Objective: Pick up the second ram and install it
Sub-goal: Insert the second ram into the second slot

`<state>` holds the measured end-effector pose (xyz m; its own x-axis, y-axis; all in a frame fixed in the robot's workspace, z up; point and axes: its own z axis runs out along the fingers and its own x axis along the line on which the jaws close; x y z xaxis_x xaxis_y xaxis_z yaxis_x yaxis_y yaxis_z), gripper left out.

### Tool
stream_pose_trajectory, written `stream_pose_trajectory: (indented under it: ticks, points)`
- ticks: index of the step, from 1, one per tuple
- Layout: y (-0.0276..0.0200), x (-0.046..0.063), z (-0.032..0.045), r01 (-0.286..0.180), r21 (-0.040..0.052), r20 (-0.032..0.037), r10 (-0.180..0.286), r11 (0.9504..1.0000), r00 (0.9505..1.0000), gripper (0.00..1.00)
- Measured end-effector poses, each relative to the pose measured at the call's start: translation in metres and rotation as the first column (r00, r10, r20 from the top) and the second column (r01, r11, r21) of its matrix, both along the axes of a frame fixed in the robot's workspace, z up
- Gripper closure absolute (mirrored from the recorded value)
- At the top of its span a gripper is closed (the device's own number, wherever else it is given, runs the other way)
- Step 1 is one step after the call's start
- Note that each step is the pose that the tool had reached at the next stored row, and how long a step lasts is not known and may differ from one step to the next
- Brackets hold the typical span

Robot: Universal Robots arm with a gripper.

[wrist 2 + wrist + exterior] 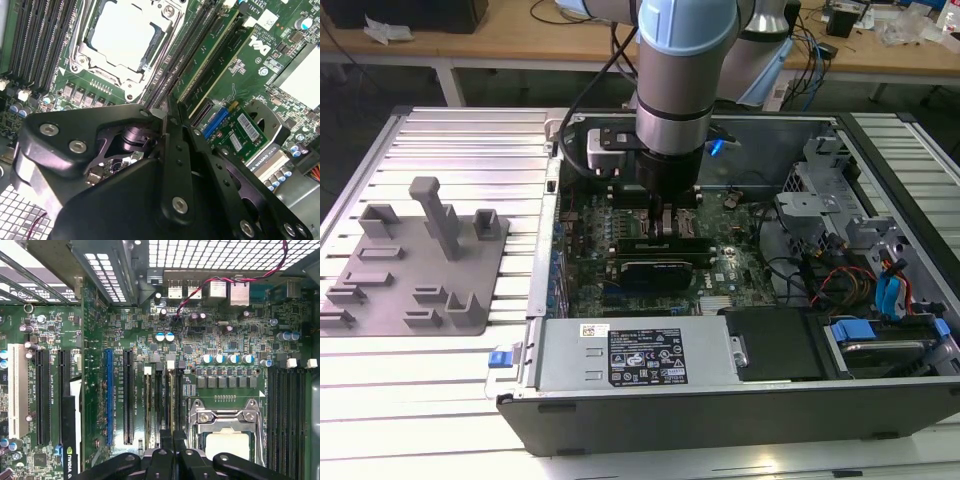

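**Claw closed low over the memory slots, inside the open case**

Exterior view: the black two-fingered claw hangs straight down from the grey and pale-blue arm, deep in the open dark-grey computer case. Its fingers look drawn together. The case walls ring it on all sides. A flat black graphics card lies just beside the fingertips. A silver labelled power-supply box sits in front of the card. A grey metal drive cage crowds the exterior view's right. On the ribbed metal table, well apart at the exterior view's left, stands the grey plastic holder tray with upright posts.

Second wrist view: the claw is closed, with only a seam between its black fingers. I cannot tell whether it grips anything. The second ram, a long narrow green circuit-board stick, stands on edge in a long black slot. Its near end is just beside the fingertips; contact cannot be told. The square silver processor socket lies close alongside, with more black slots beyond it.

First wrist view: the claw sits over the slots between a long blue connector and the socket. A thin red wire loops near the perforated rear wall, well clear of the fingers
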<state>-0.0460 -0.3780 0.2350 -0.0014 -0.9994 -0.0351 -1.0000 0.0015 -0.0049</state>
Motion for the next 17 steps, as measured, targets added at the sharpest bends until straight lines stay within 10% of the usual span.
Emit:
stream_pose_trajectory:
  ticks: [17]
  points:
    - [0.0002,-0.0018,-0.0014,0.0,0.0001,0.0004,0.0,1.0,1.0,0.91]
